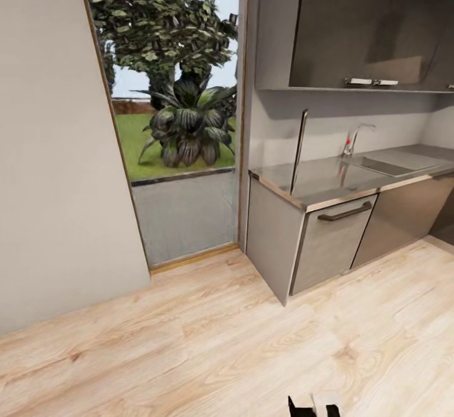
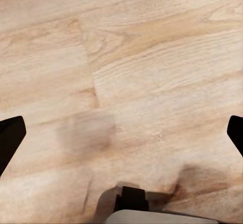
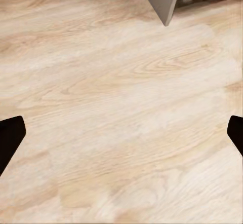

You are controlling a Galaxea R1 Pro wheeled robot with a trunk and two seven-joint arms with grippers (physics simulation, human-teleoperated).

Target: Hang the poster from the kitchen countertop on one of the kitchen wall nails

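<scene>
Not at the counter yet, more floor to cross first. Poster (image 1: 298, 151) standing edge-on near the left end of the kitchen countertop (image 1: 328, 184), reading as a thin dark slat with its long axis upright, bottom edge on the slab, tipped slightly. Well to the left of the tap (image 1: 353, 140) and sink (image 1: 384, 165), just in from the counter's front edge. Both wrist cams staring down at wood floor (image 1: 221, 341), so both hands well short of it. Left gripper (image 2: 121, 133) fingers spread wide, nothing between them. Same story for right gripper (image 3: 121, 133), spread and empty, corner of the cabinet (image 3: 164, 1) peeking in. Probably the right arm nearer. Best guess for the grab: come in across the slat's thin faces.
</scene>
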